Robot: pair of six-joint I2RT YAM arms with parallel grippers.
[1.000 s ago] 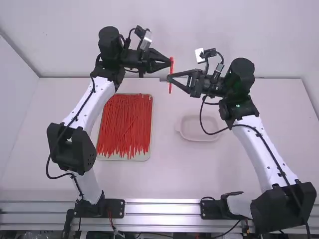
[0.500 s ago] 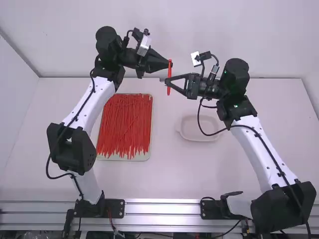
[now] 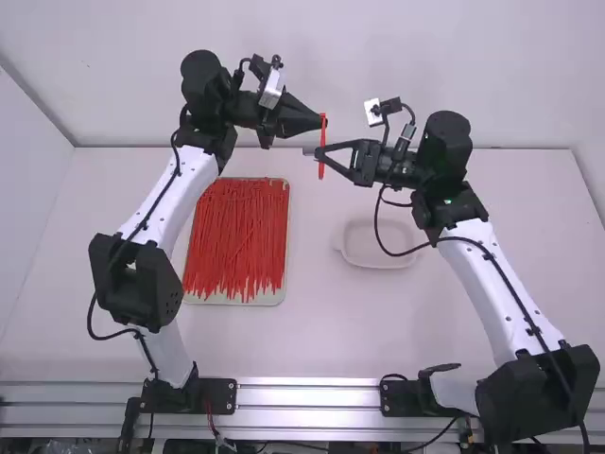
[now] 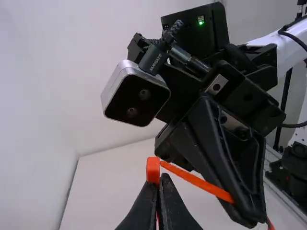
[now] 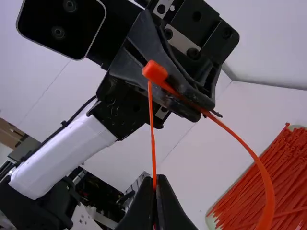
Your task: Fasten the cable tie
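Observation:
A single red cable tie (image 3: 321,168) hangs upright in the air above the table's far side, held between both grippers. My left gripper (image 3: 317,120) is shut on it just below the square head (image 4: 153,169). My right gripper (image 3: 323,154) faces it from the right, shut on the tail (image 5: 152,143). In the right wrist view the strap bends away from the head (image 5: 154,71) in a long curve (image 5: 261,177). In the left wrist view my own fingertips (image 4: 157,184) pinch the tie, with the right gripper's black fingers (image 4: 225,158) close behind.
A beige tray (image 3: 236,301) piled with many red cable ties (image 3: 236,236) lies left of the middle. A shallow white dish (image 3: 378,244) sits on the table under the right arm. The near half of the table is bare.
Both grippers have stayed almost in place with the tie between them. Their hold on it looks the same.

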